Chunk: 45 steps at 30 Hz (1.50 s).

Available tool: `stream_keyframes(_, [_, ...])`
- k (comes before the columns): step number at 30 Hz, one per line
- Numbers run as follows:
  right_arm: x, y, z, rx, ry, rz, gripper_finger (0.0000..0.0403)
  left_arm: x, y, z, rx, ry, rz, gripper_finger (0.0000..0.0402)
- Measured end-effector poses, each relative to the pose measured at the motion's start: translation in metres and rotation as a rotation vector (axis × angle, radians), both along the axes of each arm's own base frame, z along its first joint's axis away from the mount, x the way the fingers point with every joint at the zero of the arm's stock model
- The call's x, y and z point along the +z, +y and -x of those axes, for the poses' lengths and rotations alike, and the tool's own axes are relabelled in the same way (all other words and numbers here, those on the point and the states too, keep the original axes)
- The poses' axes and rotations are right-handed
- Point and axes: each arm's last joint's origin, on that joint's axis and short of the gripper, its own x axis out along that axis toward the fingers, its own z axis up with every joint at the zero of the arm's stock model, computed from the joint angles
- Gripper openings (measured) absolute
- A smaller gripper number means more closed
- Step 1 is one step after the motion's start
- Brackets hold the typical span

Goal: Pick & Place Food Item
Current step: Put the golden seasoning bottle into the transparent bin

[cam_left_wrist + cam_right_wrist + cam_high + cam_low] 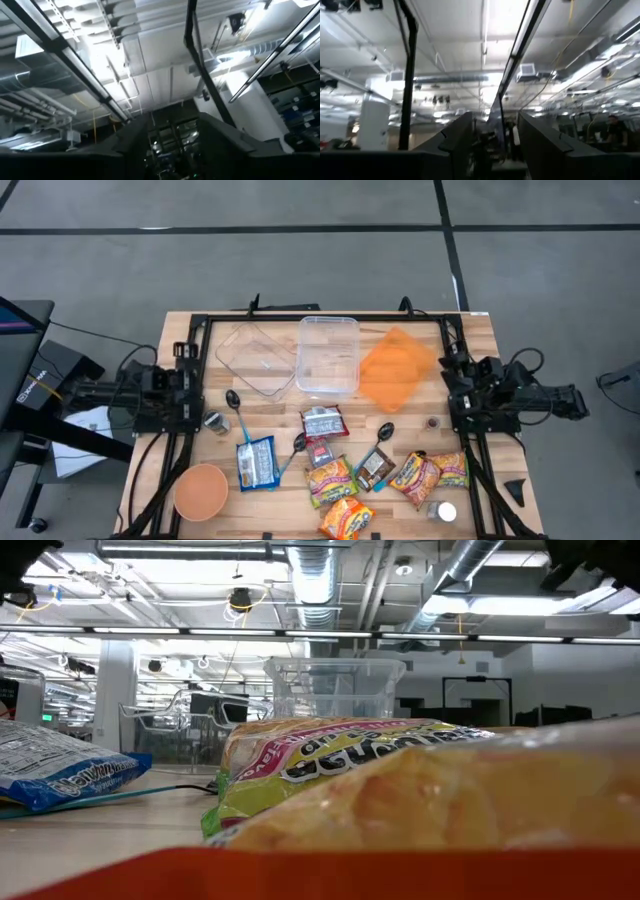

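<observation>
Moving while folded at the table's side edges, both arms are kept clear of the food.
Left gripper (172,145) and right gripper (495,142) fingers are seen parted, empty; yellow-orange snack packets (333,480) lie before the clear plastic tub (328,355).

Yellow-green snack packet (330,765) lying flat mid-table; a blurry yellow packet (480,800) fills the front right; blue packet (60,778) off to the left; clear plastic tub (335,688) standing behind them.
</observation>
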Motion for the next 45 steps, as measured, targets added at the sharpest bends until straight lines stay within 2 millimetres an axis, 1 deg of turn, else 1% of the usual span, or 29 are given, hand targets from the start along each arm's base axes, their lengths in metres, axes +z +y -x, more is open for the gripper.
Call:
stream_keyframes(5, [-0.004, 0.004, -0.003, 0.073, 0.051, 0.013, 0.0154, 0.019, 0.001, -0.018, 0.06, 0.053, -0.02, 0.0283])
stream_keyframes(8, [-0.002, 0.006, -0.002, 0.095, 0.035, 0.015, 0.0154, 0.037, 0.003, -0.031, 0.148, 0.113, -0.014, 0.0322])
stream_keyframes(10, [-0.001, 0.007, -0.001, 0.103, 0.025, 0.017, 0.0154, 0.053, 0.005, -0.04, 0.226, 0.198, -0.008, 0.0341])
stream_keyframes(13, [0.003, 0.007, 0.001, 0.102, 0.021, 0.017, 0.0154, 0.081, 0.008, -0.053, 0.336, 0.377, -0.004, 0.0362])
stream_keyframes(17, [0.002, 0.007, 0.0, 0.112, 0.038, 0.003, 0.0154, 0.114, 0.01, -0.068, 0.431, 0.593, -0.021, 0.038])
stream_keyframes(21, [0.001, 0.007, -0.001, 0.123, 0.056, -0.01, 0.0154, 0.138, 0.011, -0.076, 0.44, 0.788, -0.064, 0.0387])
stream_keyframes(24, [0.001, 0.007, -0.001, 0.126, 0.054, -0.015, 0.0154, 0.147, 0.011, -0.077, 0.425, 0.966, -0.062, 0.0385])
stream_keyframes(26, [0.001, 0.007, -0.001, 0.128, 0.051, -0.016, 0.0154, 0.149, 0.011, -0.077, 0.41, 1.078, -0.025, 0.0382])
stream_keyframes(29, [0.001, 0.007, -0.001, 0.128, 0.05, -0.016, 0.0154, 0.148, 0.011, -0.075, 0.389, 1.21, 0.076, 0.038])
stream_keyframes(31, [0.002, 0.007, -0.001, 0.128, 0.046, -0.016, 0.0154, 0.14, 0.01, -0.074, 0.377, 1.311, 0.158, 0.038])
stream_keyframes(34, [0.003, 0.007, 0.0, 0.128, 0.037, -0.015, 0.0154, 0.122, 0.007, -0.073, 0.374, 1.498, 0.266, 0.0379])
stream_keyframes(38, [0.011, 0.007, 0.003, 0.129, 0.015, -0.013, 0.0154, 0.101, -0.003, -0.073, 0.394, 1.746, 0.36, 0.0379])
stream_keyframes(41, [0.015, 0.007, 0.005, 0.148, 0.008, 0.007, 0.0154, 0.09, -0.013, -0.077, 0.425, 1.886, 0.396, 0.0379])
stream_keyframes(45, [0.017, 0.008, 0.006, 0.162, 0.002, 0.031, 0.0154, 0.076, -0.028, -0.085, 0.475, 2.018, 0.424, 0.0379])
